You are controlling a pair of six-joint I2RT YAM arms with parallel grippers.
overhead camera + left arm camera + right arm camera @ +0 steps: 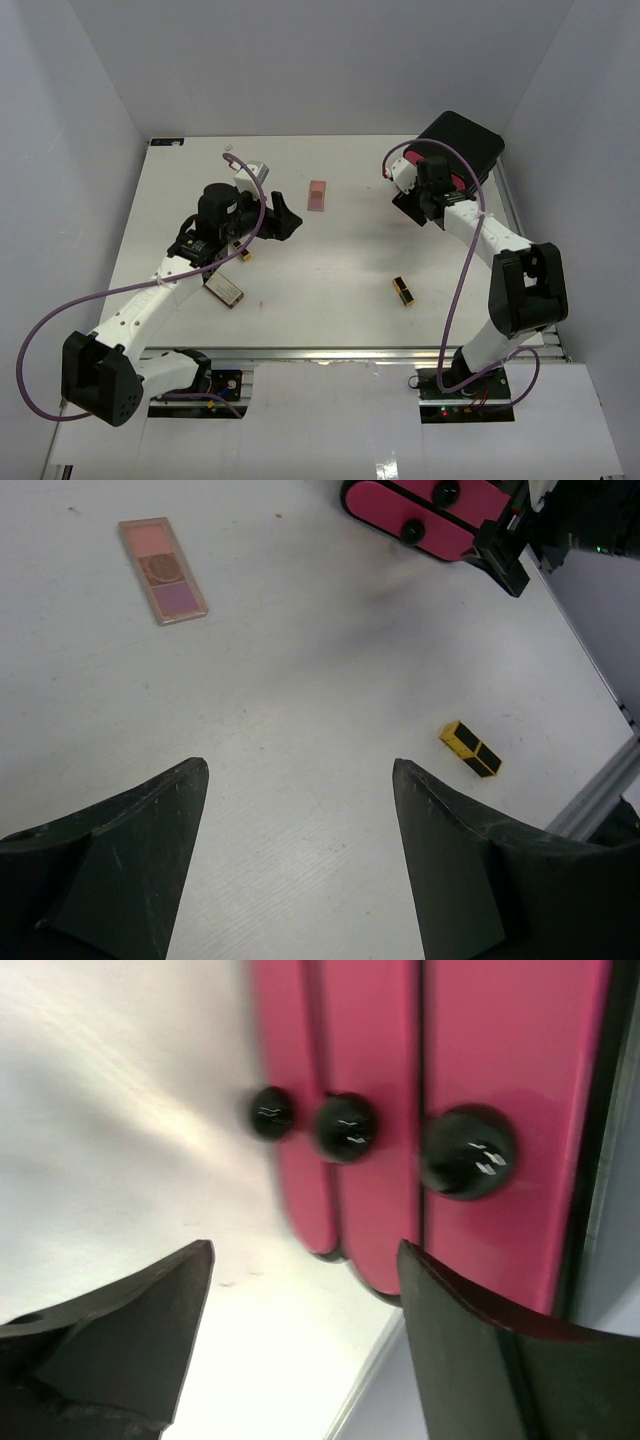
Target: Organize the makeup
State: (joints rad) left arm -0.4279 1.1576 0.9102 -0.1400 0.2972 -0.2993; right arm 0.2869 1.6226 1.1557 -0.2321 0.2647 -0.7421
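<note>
A tan-pink eyeshadow palette [317,195] lies on the white table; it also shows in the left wrist view [163,570]. A black-and-gold lipstick [404,291] lies toward the front right, also in the left wrist view [471,749]. A brown rectangular case [224,291] lies beside the left forearm. A small gold-and-black item [245,254] shows under the left arm. My left gripper [285,222] [300,770] is open and empty above bare table, just left of the palette. My right gripper [412,205] [305,1250] is open and empty, close in front of the pink drawers.
The black box [462,145] stands at the back right corner. Its pink drawers [470,1080] [420,515] with round black knobs [467,1152] are shut. Grey walls enclose the table on three sides. The metal front rail [350,352] marks the near edge.
</note>
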